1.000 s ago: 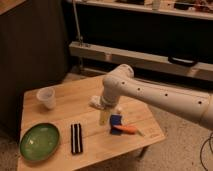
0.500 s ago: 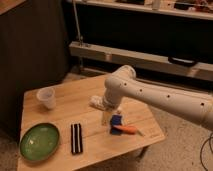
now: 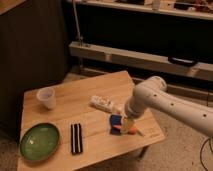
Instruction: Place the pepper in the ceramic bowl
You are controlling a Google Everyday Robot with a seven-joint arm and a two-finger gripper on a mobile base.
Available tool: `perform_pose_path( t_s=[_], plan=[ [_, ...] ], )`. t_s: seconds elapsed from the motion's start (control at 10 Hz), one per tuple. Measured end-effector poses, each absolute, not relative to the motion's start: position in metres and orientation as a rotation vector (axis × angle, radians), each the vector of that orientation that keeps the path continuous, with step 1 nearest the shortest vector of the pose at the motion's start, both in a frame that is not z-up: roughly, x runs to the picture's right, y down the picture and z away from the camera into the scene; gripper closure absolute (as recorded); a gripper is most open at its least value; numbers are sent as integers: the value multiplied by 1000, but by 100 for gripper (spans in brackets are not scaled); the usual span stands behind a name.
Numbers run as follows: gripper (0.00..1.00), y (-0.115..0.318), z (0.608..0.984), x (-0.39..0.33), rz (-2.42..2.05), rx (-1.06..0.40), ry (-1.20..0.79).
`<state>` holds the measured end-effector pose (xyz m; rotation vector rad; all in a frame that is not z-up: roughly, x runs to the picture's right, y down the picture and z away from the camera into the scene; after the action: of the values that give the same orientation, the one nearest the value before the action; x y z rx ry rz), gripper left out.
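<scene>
On table (image 3: 95,82), right edge, gripper (image 3: 127,125) sits over pepper (image 3: 132,131) beside blue block (image 3: 116,120) -- can't tell if it's gripping -- ceramic bowl (image 3: 40,142) well apart, front-left corner

Glossy ceramic bowl (image 3: 39,141); end effector (image 3: 128,126) above wooden table (image 3: 75,107)

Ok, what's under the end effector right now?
The end effector sits over the blue block and the orange pepper, at the near right corner of the table. It covers part of both, but I can't tell if it's gripping or touching either.
</scene>
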<state>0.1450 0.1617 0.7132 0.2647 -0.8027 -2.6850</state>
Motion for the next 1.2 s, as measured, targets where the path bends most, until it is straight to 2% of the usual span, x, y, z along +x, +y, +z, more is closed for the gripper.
perform_pose_path(
  t_s=[0.2,0.8,1.2],
  plan=[
    [20,183,715,176,-2673,272,-810],
    [20,189,721,178,-2627,312,-817],
    [20,227,768,171,-2498,413,-912]
  ],
)
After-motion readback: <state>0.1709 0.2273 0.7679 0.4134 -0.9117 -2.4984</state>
